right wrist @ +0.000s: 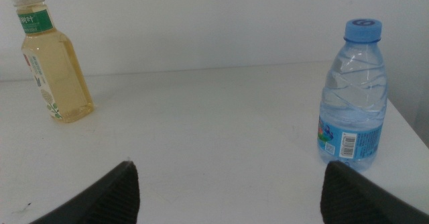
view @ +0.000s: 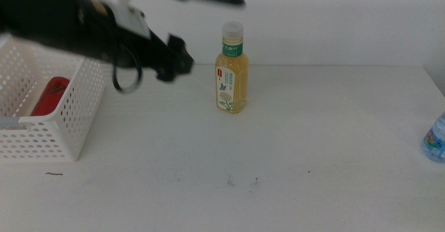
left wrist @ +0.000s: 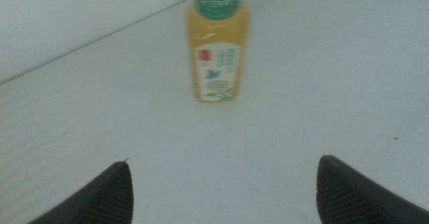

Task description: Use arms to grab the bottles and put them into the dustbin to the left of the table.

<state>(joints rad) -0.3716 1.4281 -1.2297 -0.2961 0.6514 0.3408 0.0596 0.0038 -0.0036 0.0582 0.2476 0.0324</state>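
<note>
The yellow drink bottle (view: 231, 69) stands upright near the table's back middle; it also shows in the left wrist view (left wrist: 218, 46) and the right wrist view (right wrist: 53, 63). My left gripper (view: 177, 58) is open and empty, in the air just left of that bottle. The red can (view: 50, 96) lies inside the white dustbin (view: 66, 124) at the left. The clear water bottle (view: 436, 138) stands at the right edge, and shows in the right wrist view (right wrist: 354, 93). My right gripper (right wrist: 228, 190) is open and empty, out of the middle view.
The white table (view: 278, 162) carries a few small dark specks (view: 229, 183) near the front. A white wall rises behind the table's far edge.
</note>
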